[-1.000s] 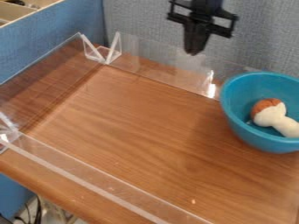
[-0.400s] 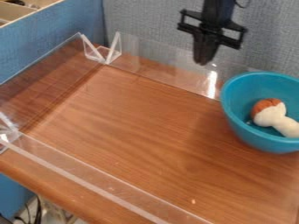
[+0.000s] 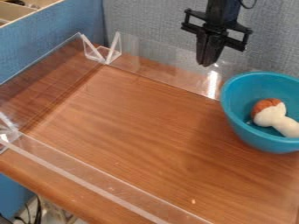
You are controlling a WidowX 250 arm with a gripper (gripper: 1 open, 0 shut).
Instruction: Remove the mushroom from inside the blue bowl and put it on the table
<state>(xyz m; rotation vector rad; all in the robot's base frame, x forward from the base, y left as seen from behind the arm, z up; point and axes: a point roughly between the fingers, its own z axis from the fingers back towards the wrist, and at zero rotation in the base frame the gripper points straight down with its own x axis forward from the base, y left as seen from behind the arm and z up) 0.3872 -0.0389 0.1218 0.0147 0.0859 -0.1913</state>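
Observation:
The blue bowl [image 3: 242,122] sits at the right side of the table [image 3: 128,122]. Inside it lies the mushroom [image 3: 274,116], on its side, with its tan-orange cap toward the left and its cream stem pointing right. My gripper [image 3: 209,59] hangs above the table's far edge, up and to the left of the bowl, pointing down. Its black fingers are pressed together with nothing between them.
Low clear acrylic walls [image 3: 87,188] run along the table's edges, with a folded clear piece [image 3: 103,48] at the far left corner. A blue panel [image 3: 47,44] stands at the left and a grey wall behind.
The gripper has shifted to the right, closer to the bowl, still shut. The bowl and mushroom have not moved.

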